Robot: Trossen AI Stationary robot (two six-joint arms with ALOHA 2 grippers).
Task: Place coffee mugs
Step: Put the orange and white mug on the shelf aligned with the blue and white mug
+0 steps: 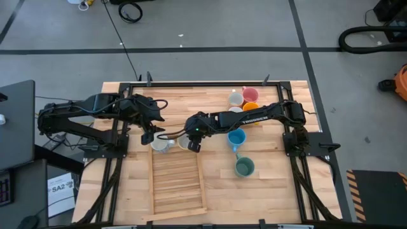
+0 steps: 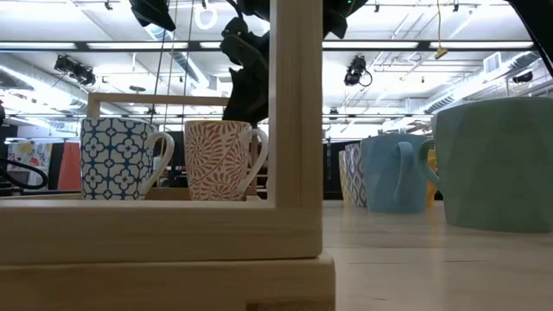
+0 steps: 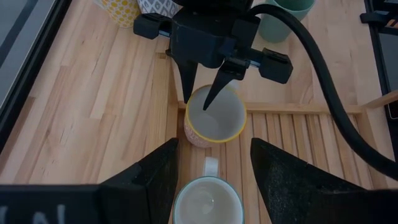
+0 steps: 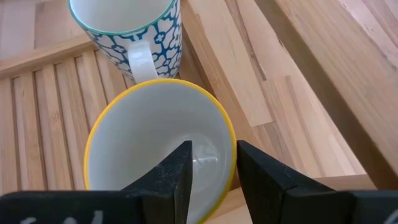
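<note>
Two mugs at the slatted tray's far edge

The right gripper (image 4: pixel 211 177) straddles the rim of the yellow-rimmed mug (image 4: pixel 155 143), one finger inside; the left gripper (image 3: pixel 211 168), fingers apart, hovers over the blue-patterned mug (image 3: pixel 208 199) beside it on the tray (image 1: pixel 178 184).

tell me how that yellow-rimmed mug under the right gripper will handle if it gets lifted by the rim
The yellow-rimmed mug looks like glazed ceramic, so probably rigid but slick and chippable. The right gripper straddles its wall, one finger inside; a thin-rim pinch could let it swing. It stands upright on the slatted tray, close to the blue-patterned mug, so a nudge may knock them together.
</note>
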